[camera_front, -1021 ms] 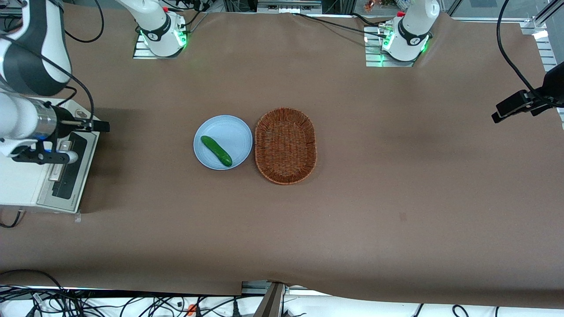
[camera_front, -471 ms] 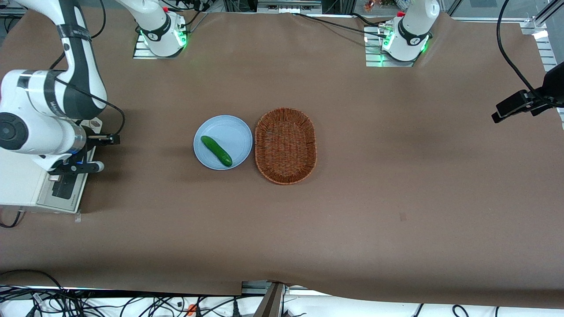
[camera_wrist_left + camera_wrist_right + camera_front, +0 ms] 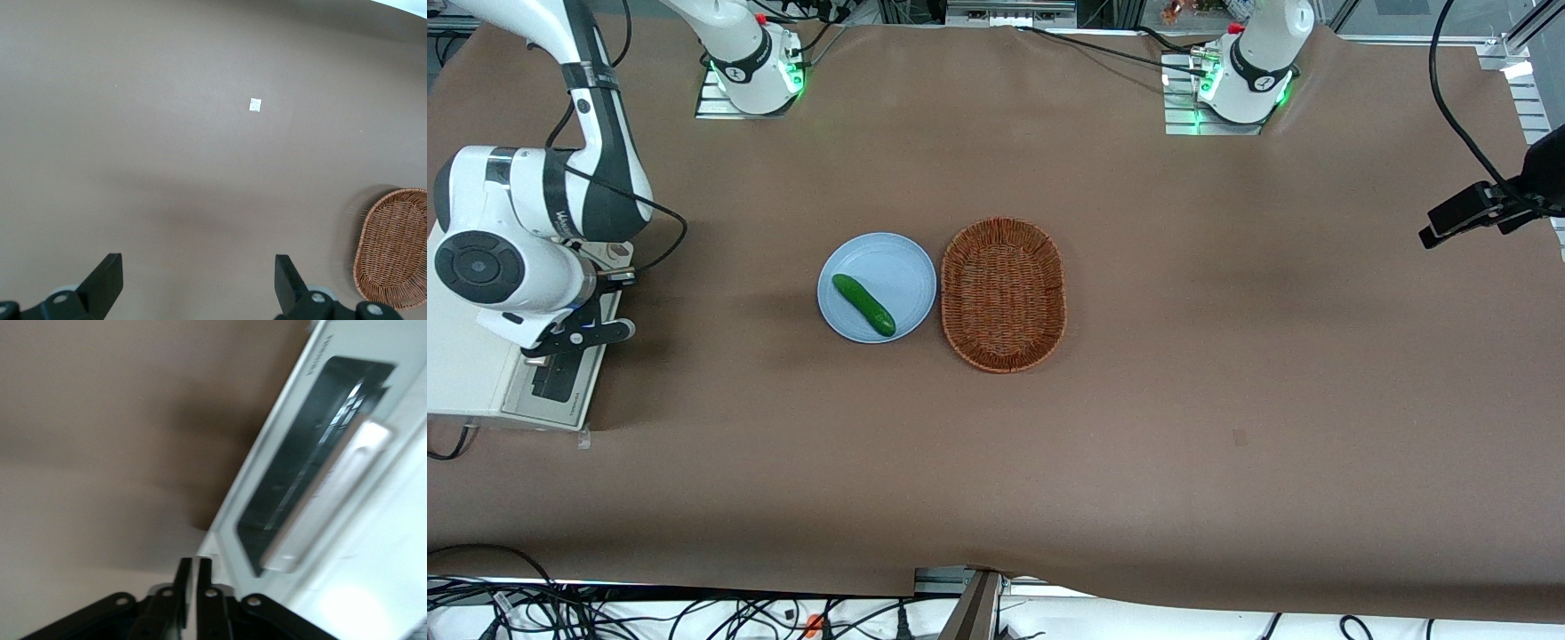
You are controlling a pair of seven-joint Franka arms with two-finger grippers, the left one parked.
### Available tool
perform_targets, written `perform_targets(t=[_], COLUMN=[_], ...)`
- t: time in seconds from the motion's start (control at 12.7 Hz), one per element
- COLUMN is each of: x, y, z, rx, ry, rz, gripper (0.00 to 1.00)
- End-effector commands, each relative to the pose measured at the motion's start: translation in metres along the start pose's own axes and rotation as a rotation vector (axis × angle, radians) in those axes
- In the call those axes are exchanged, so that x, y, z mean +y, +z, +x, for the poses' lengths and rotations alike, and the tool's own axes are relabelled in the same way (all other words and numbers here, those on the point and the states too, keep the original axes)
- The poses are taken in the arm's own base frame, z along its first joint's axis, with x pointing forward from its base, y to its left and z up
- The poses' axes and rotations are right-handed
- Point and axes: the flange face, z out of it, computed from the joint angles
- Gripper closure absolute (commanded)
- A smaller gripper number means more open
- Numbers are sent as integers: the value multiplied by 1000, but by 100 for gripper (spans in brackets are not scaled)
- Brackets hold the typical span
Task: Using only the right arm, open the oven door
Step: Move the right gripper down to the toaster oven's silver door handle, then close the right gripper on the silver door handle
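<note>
The cream-white toaster oven (image 3: 463,373) stands at the working arm's end of the table. Its oven door (image 3: 560,378), a silver frame round dark glass, faces the middle of the table and lies flat against the oven. My right arm (image 3: 507,258) hangs over the oven. My gripper (image 3: 621,278) is in front of the door, by its far end, shut and holding nothing. In the right wrist view the gripper (image 3: 190,563) is beside the door (image 3: 313,447), apart from its silver bar handle (image 3: 327,497).
A light blue plate (image 3: 894,258) with a green cucumber (image 3: 863,304) sits mid-table. A brown wicker basket (image 3: 1003,293) stands beside it and also shows in the left wrist view (image 3: 393,247). Brown cloth (image 3: 1138,444) covers the table.
My right arm has swung over the oven and its wrist has turned. The gripper moved nearer the front camera along the door, then drew in closer to the oven.
</note>
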Motion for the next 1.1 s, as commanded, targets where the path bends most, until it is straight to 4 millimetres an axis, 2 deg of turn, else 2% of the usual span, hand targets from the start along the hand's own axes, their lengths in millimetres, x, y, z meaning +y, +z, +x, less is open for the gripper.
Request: perform_targets(t=[0.0, 0.39, 1.02], x=[9, 33, 45], y=[6, 24, 39], z=[0, 5, 8], rx=[10, 11, 24], ry=[-126, -248, -288], rz=[-97, -199, -225], gripper=[100, 100, 100])
